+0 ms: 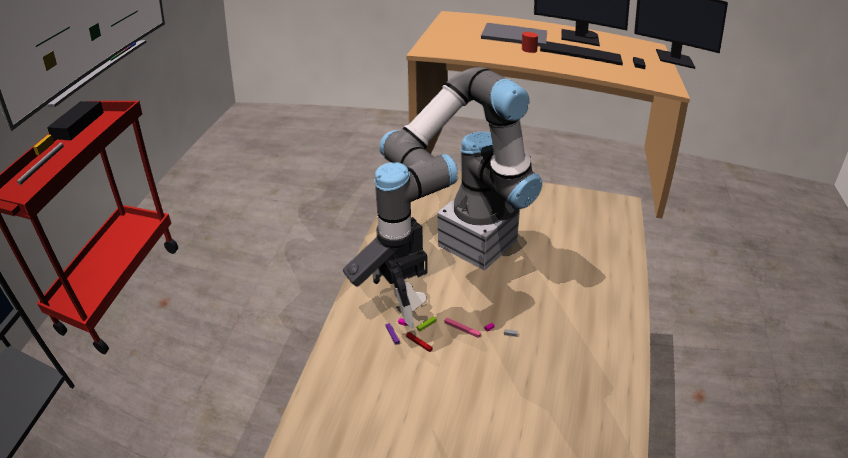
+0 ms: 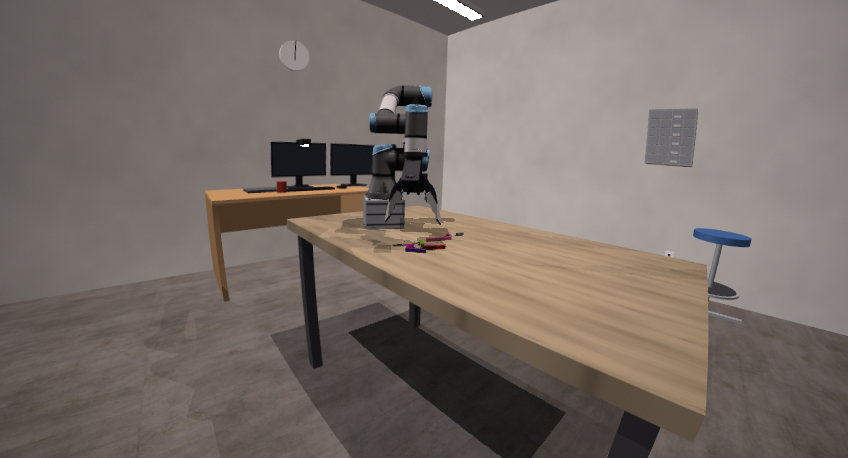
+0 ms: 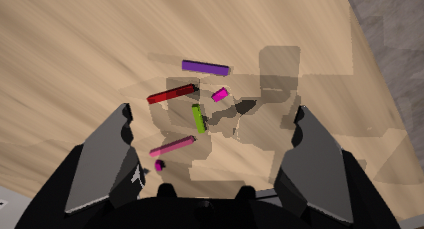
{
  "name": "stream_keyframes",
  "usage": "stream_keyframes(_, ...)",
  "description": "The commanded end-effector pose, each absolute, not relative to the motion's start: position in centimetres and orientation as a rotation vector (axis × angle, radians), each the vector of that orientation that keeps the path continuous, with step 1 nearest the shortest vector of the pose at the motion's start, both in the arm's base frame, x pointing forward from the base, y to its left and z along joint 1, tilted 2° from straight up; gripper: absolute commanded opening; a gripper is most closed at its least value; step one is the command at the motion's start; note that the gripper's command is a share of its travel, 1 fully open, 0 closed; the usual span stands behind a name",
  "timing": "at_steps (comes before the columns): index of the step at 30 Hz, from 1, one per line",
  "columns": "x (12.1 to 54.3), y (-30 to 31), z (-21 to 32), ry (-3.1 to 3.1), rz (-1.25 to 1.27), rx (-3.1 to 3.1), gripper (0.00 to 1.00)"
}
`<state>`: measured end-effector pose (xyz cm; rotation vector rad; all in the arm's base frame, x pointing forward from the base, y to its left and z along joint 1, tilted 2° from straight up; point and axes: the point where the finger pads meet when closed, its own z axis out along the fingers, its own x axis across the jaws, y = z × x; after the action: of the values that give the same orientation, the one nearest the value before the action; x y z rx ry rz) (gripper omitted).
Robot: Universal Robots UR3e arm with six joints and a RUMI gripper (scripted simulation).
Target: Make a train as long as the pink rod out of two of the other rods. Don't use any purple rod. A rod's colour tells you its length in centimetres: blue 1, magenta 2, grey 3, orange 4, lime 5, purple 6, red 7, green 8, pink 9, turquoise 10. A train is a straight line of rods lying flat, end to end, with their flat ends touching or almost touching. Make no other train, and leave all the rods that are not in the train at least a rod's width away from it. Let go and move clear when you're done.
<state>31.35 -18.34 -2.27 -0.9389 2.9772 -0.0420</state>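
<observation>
I can't read any words or numbers here — not on the walls, screens or rods.

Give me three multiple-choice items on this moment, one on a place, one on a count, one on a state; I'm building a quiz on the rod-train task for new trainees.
1. Which rod lies between the red rod and the pink rod in the wrist view?
A. the lime rod
B. the purple rod
C. the grey rod

2. How many magenta rods are on the table?
A. none
B. one
C. two

3. How is the gripper?
A. shut on the red rod
B. open and holding nothing
C. shut on nothing

Answers: 1 A, the lime rod sits between them. 2 C, one magenta rod by the red rod, another magenta rod by the pink. 3 B, its fingers stand wide apart above the rods.
</observation>
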Motion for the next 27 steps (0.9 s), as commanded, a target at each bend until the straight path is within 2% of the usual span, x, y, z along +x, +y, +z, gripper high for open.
stream_keyframes(1, 31.40, -18.40, -2.20, 2.976, -0.046, -0.939, 1.00)
stream_keyframes(27, 31.44, -18.25, -2.20, 2.992, -0.045, -0.885, 1.00)
